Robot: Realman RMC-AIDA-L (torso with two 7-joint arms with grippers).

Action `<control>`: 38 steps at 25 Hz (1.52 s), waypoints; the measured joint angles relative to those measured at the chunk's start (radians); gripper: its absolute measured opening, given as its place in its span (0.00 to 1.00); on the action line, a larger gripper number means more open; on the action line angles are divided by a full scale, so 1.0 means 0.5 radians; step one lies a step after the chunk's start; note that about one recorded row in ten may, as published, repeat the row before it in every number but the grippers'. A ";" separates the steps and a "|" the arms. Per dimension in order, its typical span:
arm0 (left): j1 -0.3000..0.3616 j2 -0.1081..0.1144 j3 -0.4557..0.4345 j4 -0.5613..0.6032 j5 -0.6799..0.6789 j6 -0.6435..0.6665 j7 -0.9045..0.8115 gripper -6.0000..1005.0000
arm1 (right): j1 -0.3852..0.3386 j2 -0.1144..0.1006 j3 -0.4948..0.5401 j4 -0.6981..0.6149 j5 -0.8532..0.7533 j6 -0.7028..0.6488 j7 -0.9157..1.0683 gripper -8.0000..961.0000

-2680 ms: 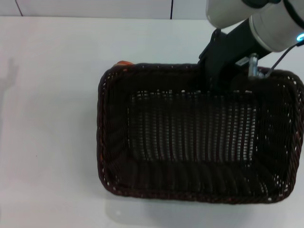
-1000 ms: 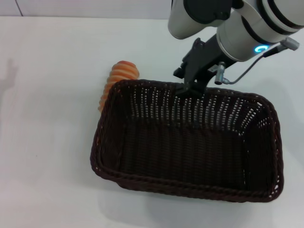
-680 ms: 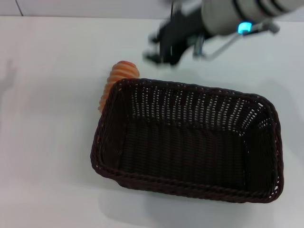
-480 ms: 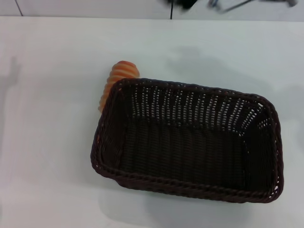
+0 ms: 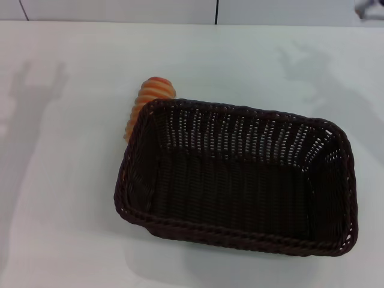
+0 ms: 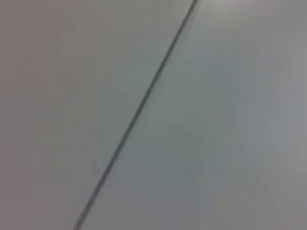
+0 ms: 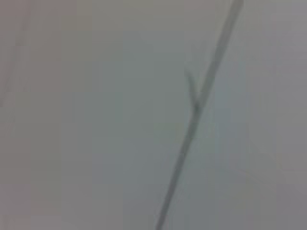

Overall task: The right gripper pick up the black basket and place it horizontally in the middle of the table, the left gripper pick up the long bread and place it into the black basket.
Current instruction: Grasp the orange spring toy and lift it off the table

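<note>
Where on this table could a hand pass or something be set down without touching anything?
The table is bare left of the black basket, and along the far side behind it. The strip in front of the basket is narrow. It is crowded at the basket's far-left corner, where the long bread lies against the rim.

Head camera looks down on table point(image 5: 72, 180); wrist views face blank panels.

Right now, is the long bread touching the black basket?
Cannot tell. In the head view the long bread lies against the black basket at its far left corner, partly hidden behind the rim, so neither contact nor a gap shows.
</note>
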State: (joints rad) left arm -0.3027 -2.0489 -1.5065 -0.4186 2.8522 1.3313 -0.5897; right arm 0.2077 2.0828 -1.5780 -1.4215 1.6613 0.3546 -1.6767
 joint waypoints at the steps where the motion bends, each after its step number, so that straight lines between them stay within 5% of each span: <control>1: -0.008 0.014 0.013 -0.028 0.056 -0.051 -0.071 0.82 | 0.000 0.000 0.000 0.000 0.000 0.000 0.000 0.36; 5: -0.059 0.050 0.083 -0.071 0.070 -0.253 -0.152 0.82 | -0.077 0.003 0.058 0.144 0.549 -0.028 -0.252 0.35; 22: -0.109 0.050 0.184 -0.094 0.072 -0.317 -0.173 0.82 | -0.010 0.010 0.062 0.251 0.713 -0.301 -0.281 0.35; 32: -0.080 0.012 0.234 -0.222 0.073 -0.345 0.047 0.82 | 0.099 0.015 -0.137 0.233 0.719 -1.042 -0.247 0.35; 36: -0.092 -0.012 0.229 -0.253 0.073 -0.392 0.129 0.82 | 0.128 0.015 -0.312 0.178 0.680 -1.462 -0.183 0.35; 38: -0.103 -0.013 0.227 -0.253 0.072 -0.397 0.130 0.82 | 0.153 0.011 -0.499 0.144 0.478 -1.910 0.007 0.35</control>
State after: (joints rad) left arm -0.3541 -2.0556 -1.3930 -0.5450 2.8882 1.1325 -0.5247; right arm 0.2844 2.0884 -1.8272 -1.3497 1.9003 -0.6006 -1.6732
